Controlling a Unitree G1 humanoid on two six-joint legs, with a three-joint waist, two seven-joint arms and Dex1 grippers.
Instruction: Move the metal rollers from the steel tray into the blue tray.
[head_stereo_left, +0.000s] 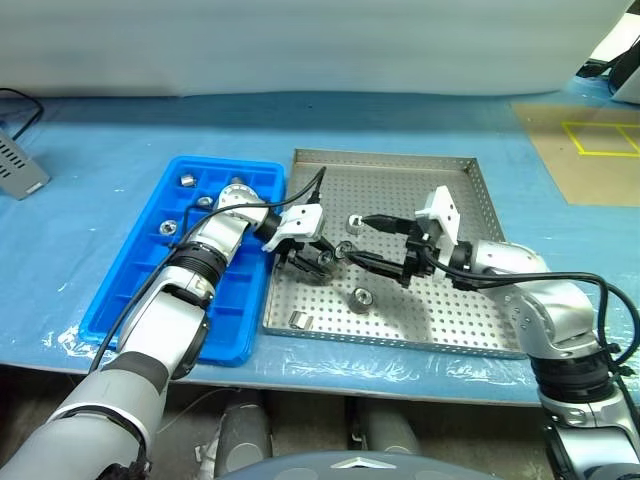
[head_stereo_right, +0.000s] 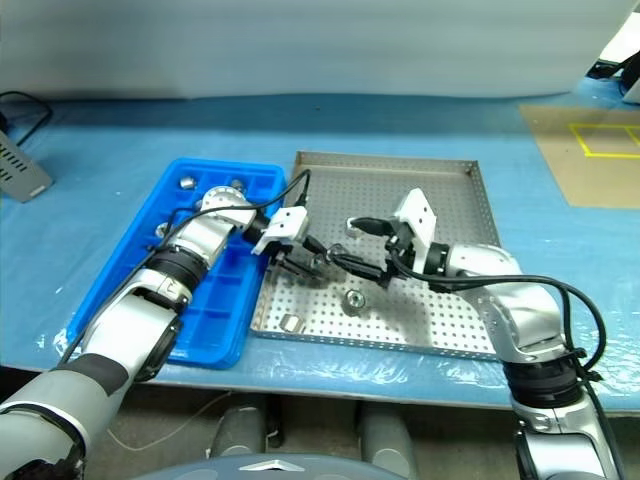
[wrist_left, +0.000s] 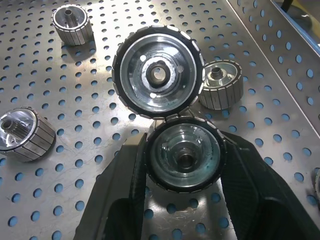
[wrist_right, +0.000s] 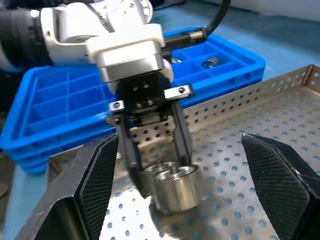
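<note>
A: What is held by the left gripper?

B: One of the metal rollers is pinched between its two black fingers, which are closed in on its round sides. The roller's hollow middle is pointed back along the pincer, so its short axis runs the same way the fingers point. It is judged to be held low over the steel tray.

A: And what lies just past it?

B: A second roller is seen right against the held one, on its far side (whether the two truly touch cannot be told for sure). It could be knocked when the lift is made. A smaller roller lies beside that one, and others are scattered farther out on the holed floor.

A: What about the right gripper?

B: It is spread wide with nothing in it, and it is pointed at the left pincer from close by.

A: Where must the roller be taken?

B: To the blue tray, which lies behind the left pincer, under its own arm. A few rollers are already seen in the far squares. The steel rim between the trays must be cleared.
</note>
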